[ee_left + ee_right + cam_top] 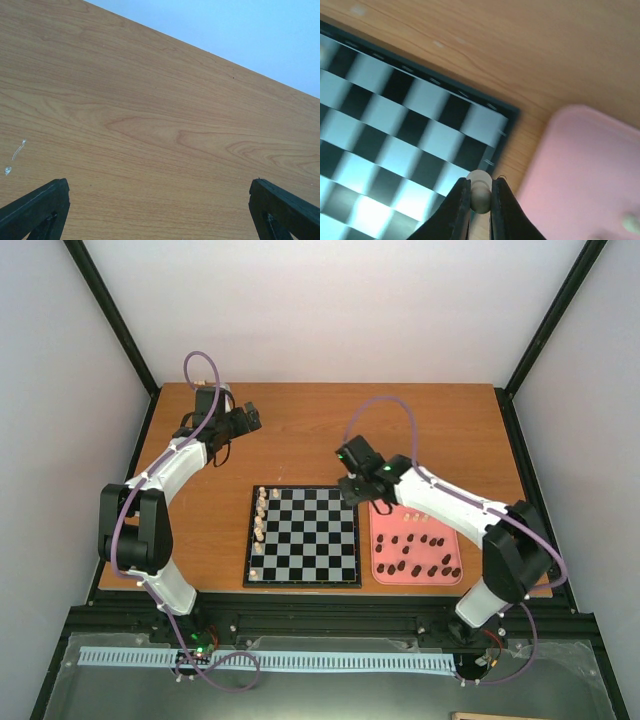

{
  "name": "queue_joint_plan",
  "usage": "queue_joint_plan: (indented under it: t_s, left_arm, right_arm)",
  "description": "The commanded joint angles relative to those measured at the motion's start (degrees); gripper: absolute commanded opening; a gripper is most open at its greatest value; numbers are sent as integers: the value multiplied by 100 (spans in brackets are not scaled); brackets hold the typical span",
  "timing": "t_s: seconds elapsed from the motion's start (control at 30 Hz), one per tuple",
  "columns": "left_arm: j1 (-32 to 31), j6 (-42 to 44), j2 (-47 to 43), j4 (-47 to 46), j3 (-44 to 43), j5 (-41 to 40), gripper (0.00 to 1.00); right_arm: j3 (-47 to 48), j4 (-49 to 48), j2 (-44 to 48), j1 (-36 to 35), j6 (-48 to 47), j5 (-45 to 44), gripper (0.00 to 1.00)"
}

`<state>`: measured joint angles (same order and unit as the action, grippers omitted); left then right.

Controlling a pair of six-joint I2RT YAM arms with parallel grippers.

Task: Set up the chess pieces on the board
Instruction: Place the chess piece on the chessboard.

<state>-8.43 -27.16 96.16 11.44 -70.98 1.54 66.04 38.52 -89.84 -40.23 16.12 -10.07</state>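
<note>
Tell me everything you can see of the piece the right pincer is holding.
The cream piece is small, turned, smooth and pale, with a rounded head; its type is unclear. The right pincer clamps its sides with black fingers, hiding its lower body. It appears over the board border, near the pink tray.

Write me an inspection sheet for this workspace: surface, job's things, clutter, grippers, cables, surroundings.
Surface: wooden table, bare grain, a few small pale marks.
Job's things: board mid-table; cream pieces along its left side; dark pieces in the pink tray to its right.
Clutter: nothing seen.
Grippers: left gripper open over bare wood; right gripper shut on a cream piece at the board's edge.
Cables: purple cables loop along both arms.
Surroundings: white walls, black frame posts.
</note>
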Motion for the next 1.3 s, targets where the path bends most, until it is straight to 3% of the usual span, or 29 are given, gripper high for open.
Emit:
queue_joint_plan:
  t_s: [0.0,0.2,0.4,1.27]
  left_arm:
    - [-19,64,-103,-30,-87,-7,100]
    - [-10,-38,-251,-6,-16,-267,100]
    - [6,-56,-529,21,106,-755,100]
    - [298,-334,-560,34,236,-785,100]
  right_arm:
    - [947,141,-721,-653,-29,135,3]
    - [2362,232,-2073,-1099,-316,545,3]
    - [3318,388,-2797,-1235,-496,826,3]
    - [4507,686,-4021,-1506,-701,1277,4]
